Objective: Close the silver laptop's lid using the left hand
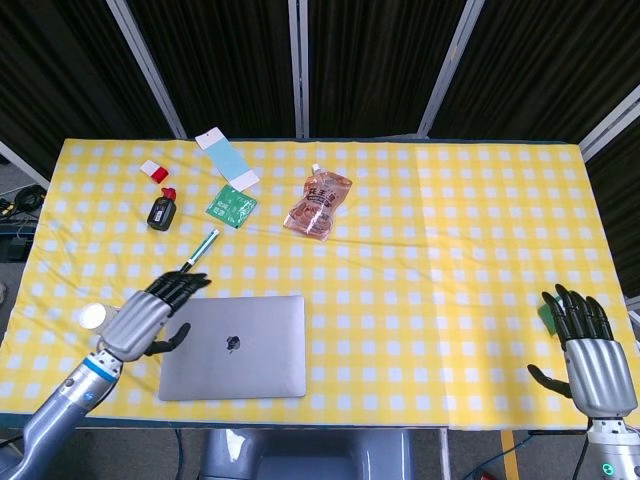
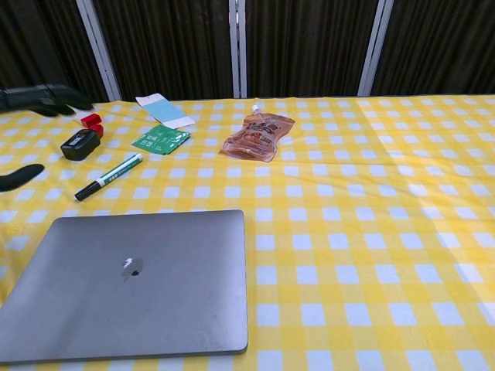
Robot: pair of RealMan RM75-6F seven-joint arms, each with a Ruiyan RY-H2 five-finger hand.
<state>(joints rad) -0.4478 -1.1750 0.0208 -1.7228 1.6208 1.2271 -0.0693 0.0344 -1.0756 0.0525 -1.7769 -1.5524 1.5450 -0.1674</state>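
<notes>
The silver laptop (image 1: pixel 235 345) lies flat on the yellow checked table (image 1: pixel 430 250) near its front edge, lid down with the logo facing up; the chest view shows this laptop (image 2: pixel 131 282) at the lower left. My left hand (image 1: pixel 150 313) hovers above the table just left of the laptop's far left corner, fingers spread, holding nothing. Only the dark fingertips (image 2: pixel 46 98) of that hand show at the chest view's left edge. My right hand (image 1: pixel 585 350) is raised at the table's front right corner, fingers apart and empty.
A white cup (image 1: pixel 95 317) stands just left of my left hand. A green marker (image 1: pixel 198 252) lies behind the laptop. Further back are a black device (image 1: pixel 161 213), red pieces (image 1: pixel 156 172), a green packet (image 1: pixel 231 207), a blue card (image 1: pixel 226 156) and a snack pouch (image 1: pixel 318 203).
</notes>
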